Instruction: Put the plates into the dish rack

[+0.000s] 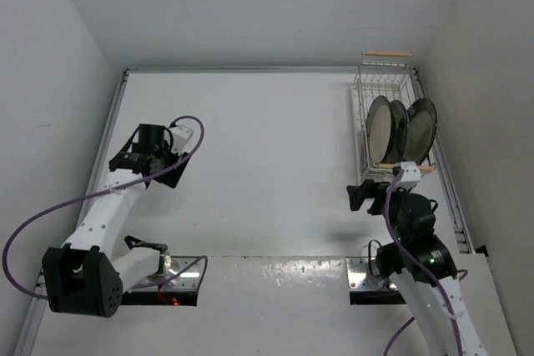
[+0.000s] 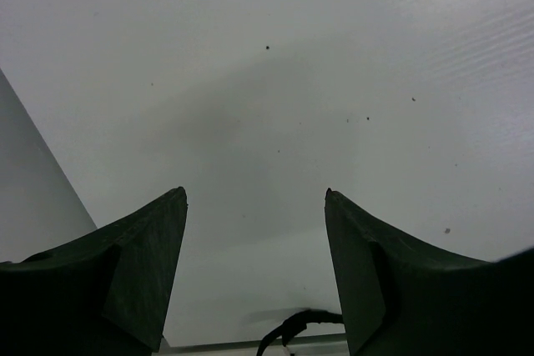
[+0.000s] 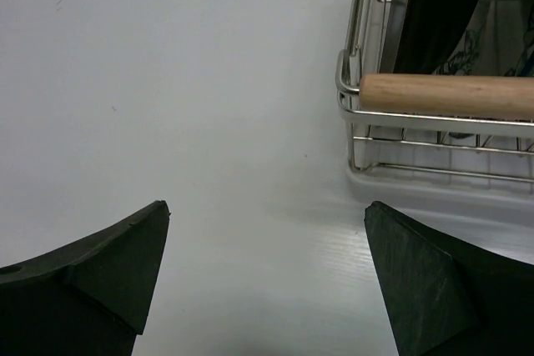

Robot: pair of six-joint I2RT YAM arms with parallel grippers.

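Three plates stand on edge in the dish rack (image 1: pixel 365 97) at the back right. The left plate (image 1: pixel 380 128) shows a cream face with a dark rim, the middle plate (image 1: pixel 399 127) and the right plate (image 1: pixel 422 127) look darker. In the right wrist view the dish rack (image 3: pixel 367 135) shows its near wooden handle (image 3: pixel 446 95), with a dark plate edge (image 3: pixel 438 6) behind it. My right gripper (image 1: pixel 360 198) (image 3: pixel 267 214) is open and empty, just left of the rack's near end. My left gripper (image 1: pixel 143 156) (image 2: pixel 256 198) hovers open and empty over bare table at the left.
White walls close in the table (image 1: pixel 267 147) on the left, back and right. The rack sits tight against the right wall. A dark cable (image 2: pixel 292 327) lies by the left arm's base. Both arm bases stand at the near edge.
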